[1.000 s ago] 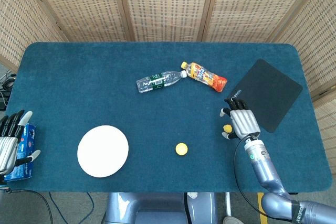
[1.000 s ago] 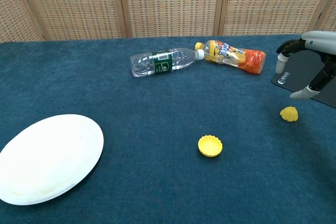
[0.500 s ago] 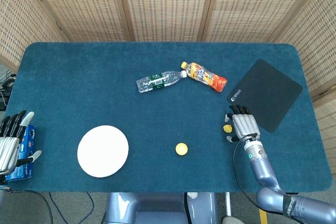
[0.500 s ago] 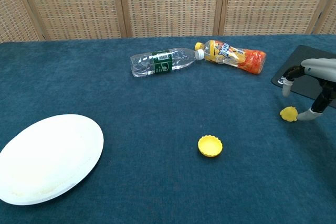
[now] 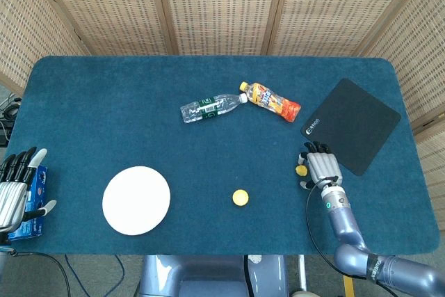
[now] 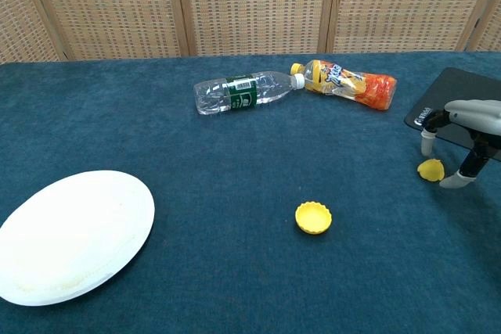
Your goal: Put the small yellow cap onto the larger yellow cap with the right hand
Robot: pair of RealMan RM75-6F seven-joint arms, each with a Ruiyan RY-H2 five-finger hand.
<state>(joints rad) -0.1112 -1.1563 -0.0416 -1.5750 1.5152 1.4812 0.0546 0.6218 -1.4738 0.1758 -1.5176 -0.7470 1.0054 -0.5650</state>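
The small yellow cap lies on the blue table cloth, just off the black mat's near corner. My right hand hangs low right beside it, palm down. One finger stands just behind the cap and the thumb just to its right, neither plainly pressing it. The larger yellow cap lies open side up nearer the table's middle front, well left of the hand. My left hand shows only in the head view, off the table's left edge, fingers spread and holding nothing.
A clear water bottle and an orange juice bottle lie on their sides at mid table. A white plate sits front left. The black mat lies at right. A blue box is under the left hand.
My right hand has come down and drawn in toward the small cap, its finger and thumb now bracketing it. The cap has barely shifted. The left hand barely moved.
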